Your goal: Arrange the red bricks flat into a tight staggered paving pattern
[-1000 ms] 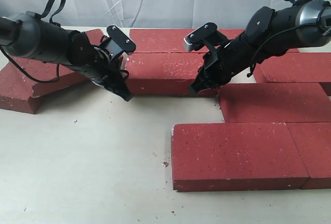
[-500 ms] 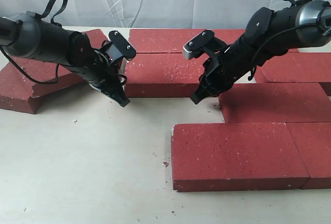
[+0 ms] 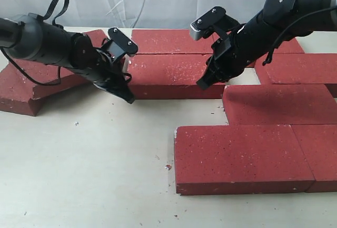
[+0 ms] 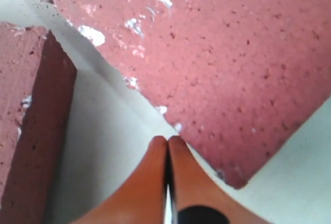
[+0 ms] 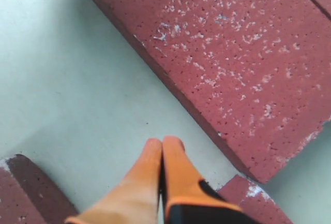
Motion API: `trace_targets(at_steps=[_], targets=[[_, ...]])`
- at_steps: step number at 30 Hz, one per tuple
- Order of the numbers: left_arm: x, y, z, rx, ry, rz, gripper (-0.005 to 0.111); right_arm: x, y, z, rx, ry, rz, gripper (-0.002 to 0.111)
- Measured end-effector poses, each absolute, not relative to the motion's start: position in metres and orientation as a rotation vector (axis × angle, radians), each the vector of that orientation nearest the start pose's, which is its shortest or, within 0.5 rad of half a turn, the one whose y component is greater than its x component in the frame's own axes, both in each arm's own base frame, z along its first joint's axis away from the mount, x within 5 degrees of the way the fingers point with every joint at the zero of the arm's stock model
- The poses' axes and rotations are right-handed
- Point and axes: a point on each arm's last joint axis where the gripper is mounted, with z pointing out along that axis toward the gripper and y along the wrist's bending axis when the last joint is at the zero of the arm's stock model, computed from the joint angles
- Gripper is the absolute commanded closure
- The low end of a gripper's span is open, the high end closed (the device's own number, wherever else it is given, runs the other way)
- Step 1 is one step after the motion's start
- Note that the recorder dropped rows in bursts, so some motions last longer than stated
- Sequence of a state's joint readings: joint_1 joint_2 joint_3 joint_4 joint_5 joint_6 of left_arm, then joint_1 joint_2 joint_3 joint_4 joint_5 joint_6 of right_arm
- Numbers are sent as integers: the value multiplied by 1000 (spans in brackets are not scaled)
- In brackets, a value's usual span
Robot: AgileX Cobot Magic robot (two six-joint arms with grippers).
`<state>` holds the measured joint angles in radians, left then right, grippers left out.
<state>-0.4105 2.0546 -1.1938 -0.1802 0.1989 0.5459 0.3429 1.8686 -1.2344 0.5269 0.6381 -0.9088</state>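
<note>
Several red bricks lie flat on the pale table. The middle brick (image 3: 171,75) sits in front of a back brick (image 3: 168,41). My left gripper (image 3: 129,99) is shut with nothing in it, its tips at that brick's front left corner; the left wrist view shows the shut fingertips (image 4: 167,141) beside the brick's corner (image 4: 227,69). My right gripper (image 3: 202,85) is also shut and empty, over the middle brick's front right part. In the right wrist view its tips (image 5: 164,142) hover above bare table next to the brick (image 5: 243,53).
A tilted brick (image 3: 31,88) lies at the far left under my left arm. To the right are a brick (image 3: 300,67), a brick (image 3: 279,104) and two front bricks (image 3: 239,157) (image 3: 321,151) laid side by side. Bare table (image 3: 84,165) fills the front left.
My right gripper dipped to the table in front of the middle brick, then rose and drew back to the right. My left gripper shifted slightly and returned to the brick's corner.
</note>
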Motion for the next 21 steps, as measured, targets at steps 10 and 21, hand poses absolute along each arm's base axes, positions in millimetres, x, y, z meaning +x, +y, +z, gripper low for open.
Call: trace_targets(at_steps=[10, 21], targets=[[379, -169, 114, 912, 2351, -84, 107, 352, 155, 192, -1127, 2399, 368, 108], [374, -186, 115, 965, 2294, -84, 107, 351, 155, 192, -1131, 2403, 373, 108]])
